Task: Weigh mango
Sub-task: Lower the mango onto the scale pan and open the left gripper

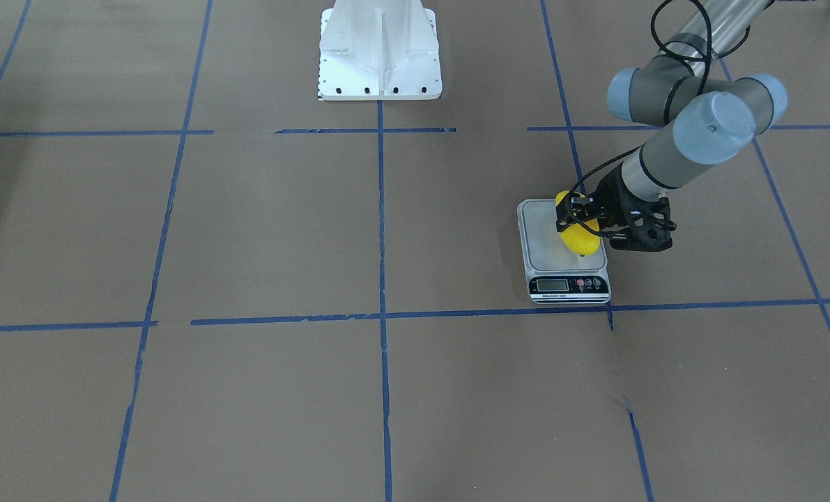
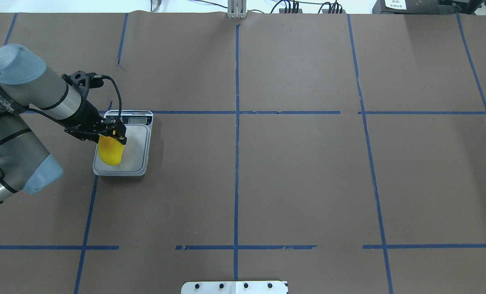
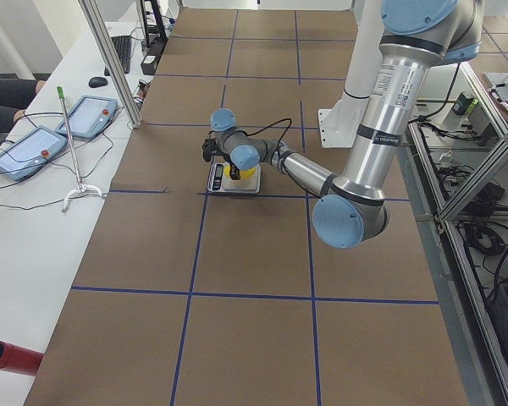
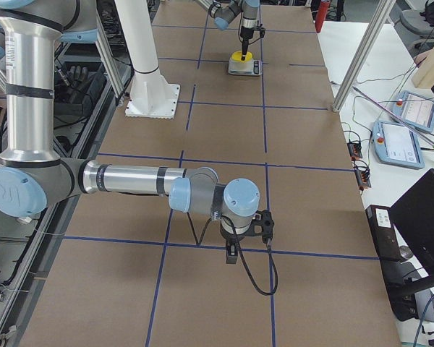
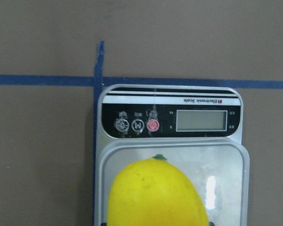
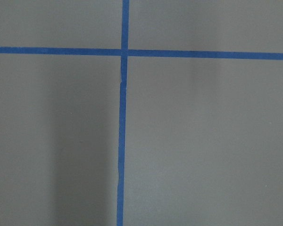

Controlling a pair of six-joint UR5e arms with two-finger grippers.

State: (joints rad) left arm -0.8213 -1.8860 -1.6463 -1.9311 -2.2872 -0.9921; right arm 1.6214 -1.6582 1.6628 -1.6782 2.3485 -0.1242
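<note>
Mango (image 5: 155, 193) hogs the bottom of the left wrist view. It's yellow, with its little green stem nub pointing away from the fingers, and it's over the scale (image 5: 228, 169). The buttons and display sit further out past the fingertips.

Front view: the left gripper (image 1: 579, 222) is pinching the mango, fingers (image 1: 569, 217) clamped on its upper part. The lower end hangs below them over the platform. Can't tell if it actually touches.

Overhead: the mango pokes out below the fingers, on the arm's side of the platform.

Right side view: the right gripper (image 4: 231, 253) points down at the table (image 4: 311, 289), well apart from the scale. Those fingers are spread wide open.

Right wrist view: just brown table and a cross of blue tape (image 6: 121, 141).
</note>
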